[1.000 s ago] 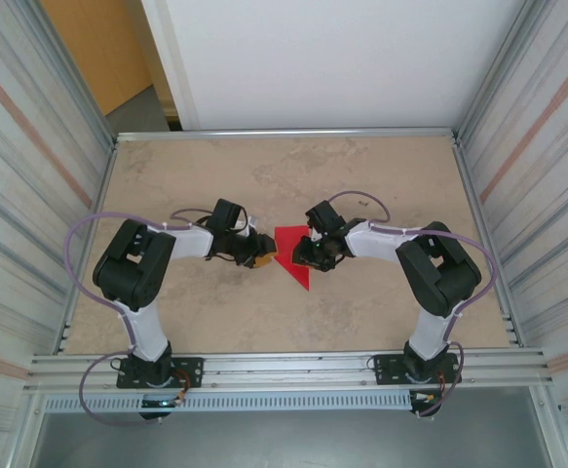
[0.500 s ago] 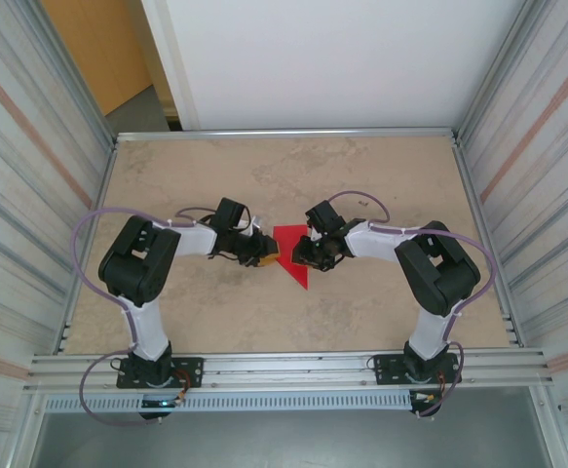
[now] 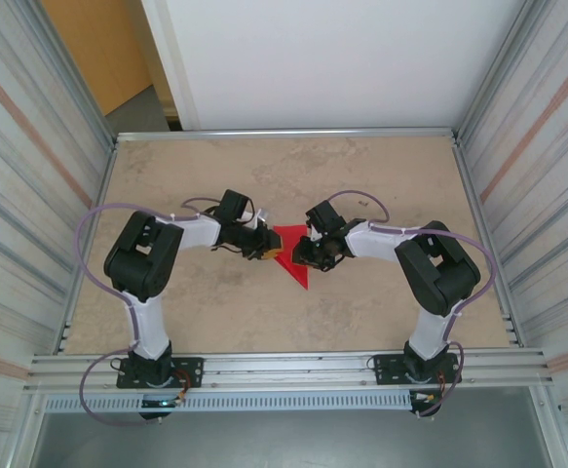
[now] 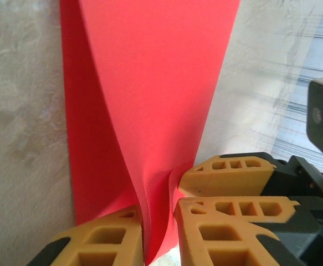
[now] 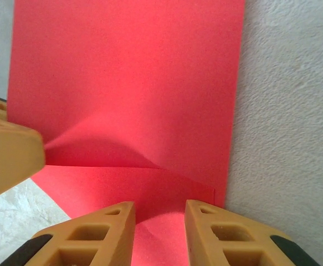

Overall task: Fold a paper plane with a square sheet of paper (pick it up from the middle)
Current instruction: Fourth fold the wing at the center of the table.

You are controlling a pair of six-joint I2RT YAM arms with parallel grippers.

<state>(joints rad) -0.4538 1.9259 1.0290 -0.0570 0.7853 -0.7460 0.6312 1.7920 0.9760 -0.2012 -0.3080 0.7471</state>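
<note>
I read the square sheet of paper (image 3: 294, 255) as thin, smooth, matt paper with no sheen. The fingers (image 4: 233, 221) of the left gripper (image 4: 158, 213) and those of the right gripper (image 5: 159, 208) look like matt moulded plastic with a fine grain. The table (image 3: 381, 166) top is matt, faintly rough and stone-patterned. The side walls (image 3: 30, 156) are flat and matt, with a printed stripe pattern.

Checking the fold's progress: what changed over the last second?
The left gripper moved right, onto the left edge of the square sheet of paper, and partly closed its jaws around a raised fold there. The right gripper stayed at the sheet's right edge, and the sheet stayed in place.
</note>
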